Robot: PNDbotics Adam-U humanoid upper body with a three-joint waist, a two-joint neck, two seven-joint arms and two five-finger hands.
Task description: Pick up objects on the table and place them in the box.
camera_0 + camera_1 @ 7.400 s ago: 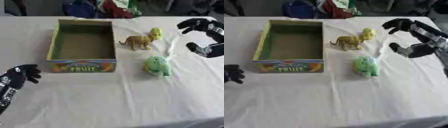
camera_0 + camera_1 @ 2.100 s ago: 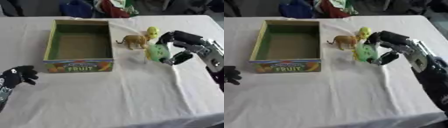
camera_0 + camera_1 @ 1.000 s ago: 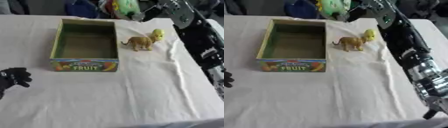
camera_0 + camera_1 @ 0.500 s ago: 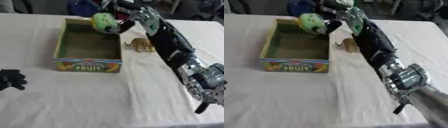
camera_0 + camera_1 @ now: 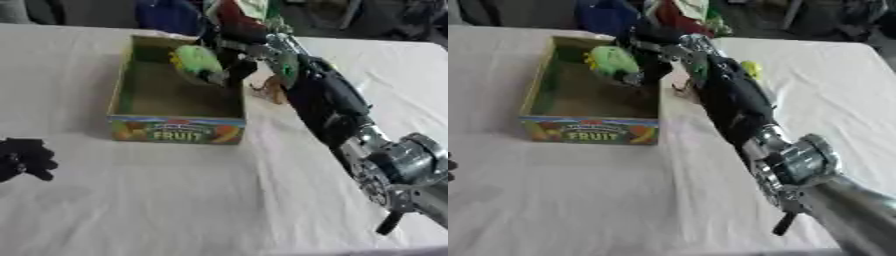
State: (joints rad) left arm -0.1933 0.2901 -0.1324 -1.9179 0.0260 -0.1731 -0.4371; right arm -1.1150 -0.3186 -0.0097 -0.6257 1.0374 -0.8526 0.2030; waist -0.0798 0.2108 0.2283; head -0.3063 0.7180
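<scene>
Fingers of the left hand (image 5: 24, 159) spread open near the box (image 5: 175, 129), shown whole only by the left eye. Beyond, the right hand (image 5: 234, 65) clamps a green toy (image 5: 197, 61) above the box. Past the arm, a yellow toy (image 5: 751, 68) appears only in the right eye.

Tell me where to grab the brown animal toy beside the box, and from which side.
Take the brown animal toy across its body, coming down from above. It stands close against the box wall and the right arm covers much of it, so a sideways approach looks blocked. The right hand first has to release the green toy.
</scene>
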